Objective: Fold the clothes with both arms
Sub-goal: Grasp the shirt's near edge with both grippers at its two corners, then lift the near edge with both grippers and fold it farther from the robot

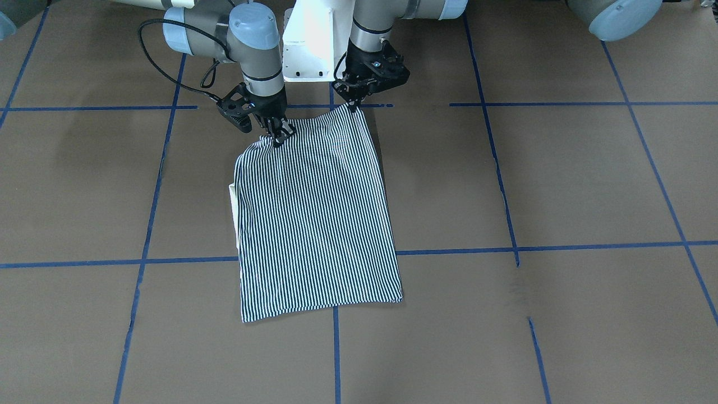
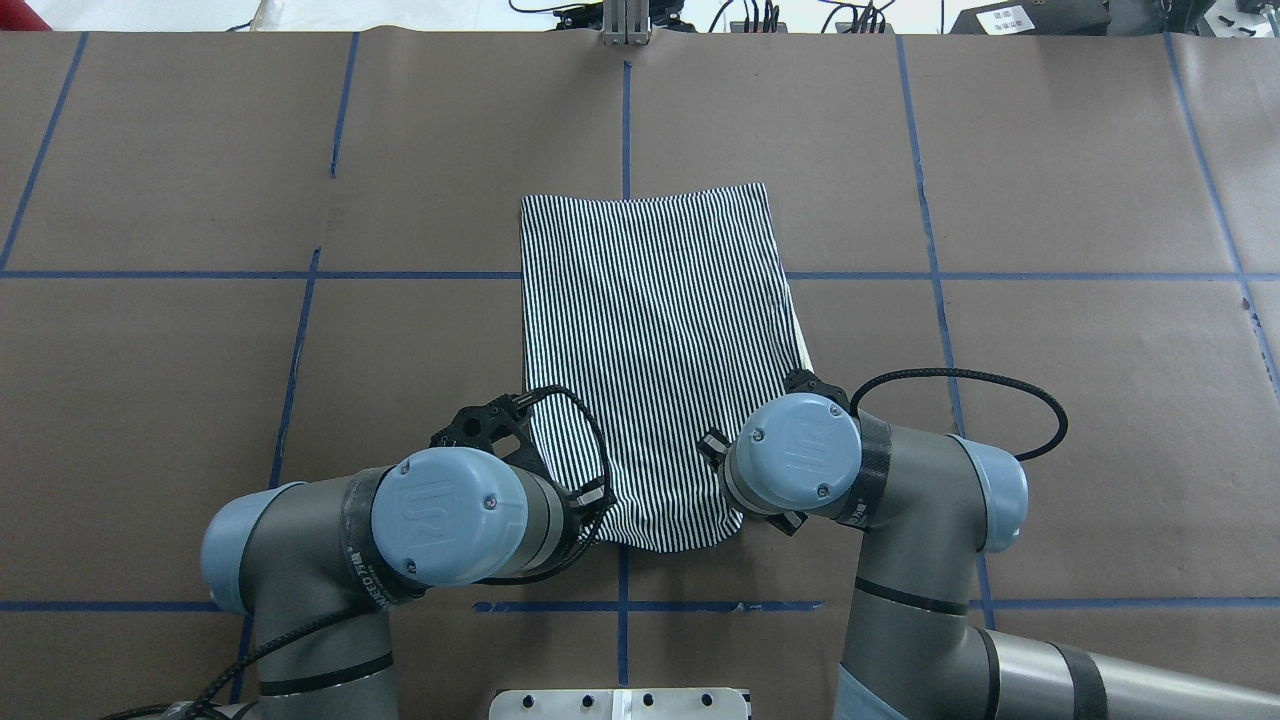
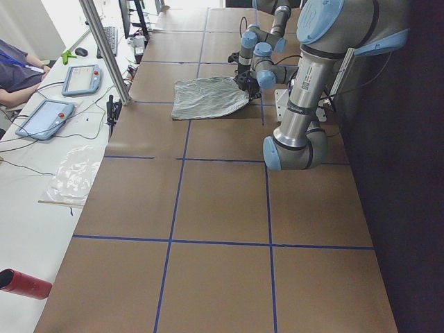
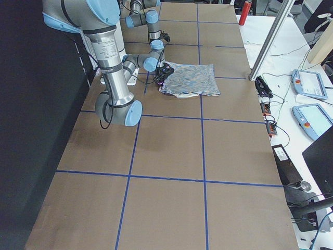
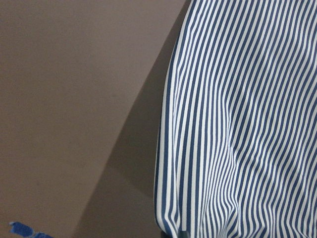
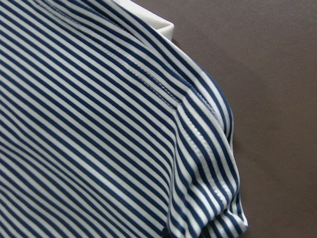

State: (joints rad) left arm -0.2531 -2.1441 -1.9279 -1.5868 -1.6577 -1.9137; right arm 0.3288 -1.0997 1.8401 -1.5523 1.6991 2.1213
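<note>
Striped polo shirt (image 1: pixel 314 224) flat in the middle of the brown bench (image 1: pixel 561 179), folded to a narrow panel, cream collar (image 1: pixel 231 193) peeking out at one side. Robot-side edge lifted slightly: left tool (image 1: pixel 354 105) clenched on one corner, right tool (image 1: pixel 279 136) clenched on the other.

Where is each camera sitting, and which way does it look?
Front-facing: across the table, facing the robot; left gripper and right gripper pinch the striped shirt.
Overhead: behind the robot, looking down; left arm and right arm cover their grippers.
Exterior left: table's left end, looking along it; left arm nearest.
Exterior right: table's right end; right arm nearest.
Left wrist: looks down on shirt edge; no arm shows.
Right wrist: shirt fold, cream collar; no arm shows.
Shared: all six show the shirt.
</note>
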